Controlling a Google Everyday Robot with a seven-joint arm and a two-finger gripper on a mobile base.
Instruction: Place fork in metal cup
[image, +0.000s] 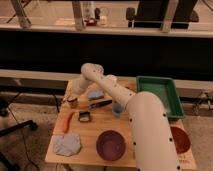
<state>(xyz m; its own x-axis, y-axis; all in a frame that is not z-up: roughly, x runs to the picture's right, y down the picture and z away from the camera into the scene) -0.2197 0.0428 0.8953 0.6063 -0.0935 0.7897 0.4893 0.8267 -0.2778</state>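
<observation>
The metal cup (84, 117) is small and grey with a dark inside. It stands on the wooden table (150, 162), left of the middle. A long dark-handled utensil (101, 104), which looks like the fork, lies flat just behind and to the right of the cup. My gripper (74, 99) hangs low over the table's back left part, up and to the left of the metal cup and left of the utensil. A small brown thing (73, 104) sits right under it.
A light-blue cup (117, 108) stands right of the utensil. A purple bowl (111, 145) and a grey-blue cloth (67, 145) lie at the front. An orange object (67, 121) lies left, a green tray (161, 95) back right, a red-brown plate (180, 139) front right.
</observation>
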